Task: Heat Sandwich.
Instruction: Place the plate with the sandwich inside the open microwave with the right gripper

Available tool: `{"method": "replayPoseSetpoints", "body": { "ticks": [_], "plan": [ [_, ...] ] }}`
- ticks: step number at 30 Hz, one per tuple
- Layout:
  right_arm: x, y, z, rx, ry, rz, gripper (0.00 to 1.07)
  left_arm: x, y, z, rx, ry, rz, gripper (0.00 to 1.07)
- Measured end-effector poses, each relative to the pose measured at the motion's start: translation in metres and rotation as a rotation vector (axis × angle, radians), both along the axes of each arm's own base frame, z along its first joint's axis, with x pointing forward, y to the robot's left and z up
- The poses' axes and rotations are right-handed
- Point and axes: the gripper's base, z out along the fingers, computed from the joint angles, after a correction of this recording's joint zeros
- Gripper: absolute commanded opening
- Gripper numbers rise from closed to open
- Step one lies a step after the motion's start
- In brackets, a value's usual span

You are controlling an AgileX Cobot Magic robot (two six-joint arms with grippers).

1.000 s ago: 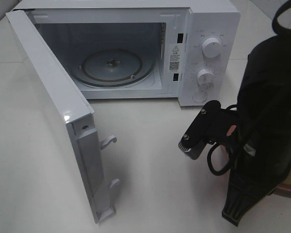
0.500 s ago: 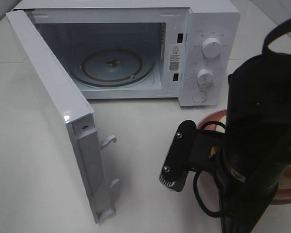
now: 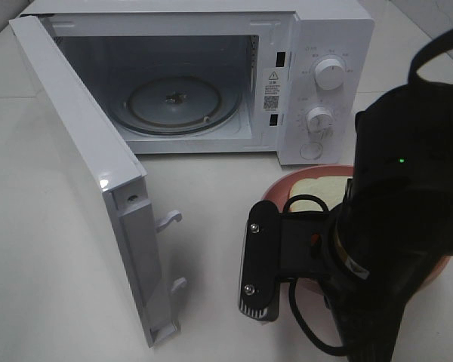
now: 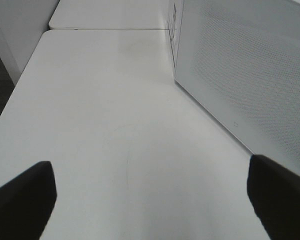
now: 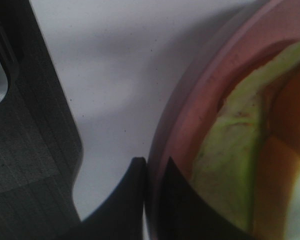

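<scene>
- The left hand (image 4: 150, 199) hangs over the bare white bench (image 4: 115, 125). Its two dark fingers (image 4: 21, 202) are set wide apart with nothing between them. A white panel with fine perforations (image 4: 240, 75) stands just beside it.
- In the high view the microwave door (image 3: 83, 166) is swung fully open to the left. Two white latch hooks (image 3: 168, 220) stick out of its inner edge.
- The white microwave (image 3: 325, 23) stands at the back of the bench, and its cavity holds only the glass turntable (image 3: 174, 104).
- On the control panel to the right of the cavity are an upper knob (image 3: 330, 73), a lower knob (image 3: 319, 119) and a round button (image 3: 311, 150) beneath them.
- The round pink plate (image 3: 287, 185) is in front of the control panel, outside the microwave. Whether it rests on the bench or is raised cannot be told.
- The sandwich (image 3: 317, 192) lies on that plate. In the right wrist view it is pale yellow-green with an orange part.
- The right hand (image 5: 149, 200) is clamped on the plate's rim (image 5: 190, 115), one fingertip (image 5: 132, 192) outside it and the other inside.
- The black right arm (image 3: 408, 226) hides most of the plate.
</scene>
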Motion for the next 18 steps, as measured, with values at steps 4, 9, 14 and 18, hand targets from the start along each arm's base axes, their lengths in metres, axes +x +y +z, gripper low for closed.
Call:
{"method": "replayPoseSetpoints", "body": {
  "ticks": [4,9,14,18],
  "plan": [
    [0.0008,0.0023,-0.0002,0.003,0.007,0.087,0.04,0.0000,0.0000,0.0000,0.000,0.000,0.000,0.98],
    [0.0019,0.0047,-0.0002,0.000,0.010,0.191,0.04,0.0000,0.0000,0.0000,0.000,0.000,0.000,0.98],
    [0.0062,0.0049,0.0009,-0.022,-0.030,0.254,0.04,0.0000,0.0000,0.0000,0.000,0.000,0.000,0.98],
    [0.0082,0.0110,0.0010,0.022,-0.053,0.328,0.00,0.0000,0.0000,0.0000,0.000,0.000,0.000,0.98]
  ]
}}
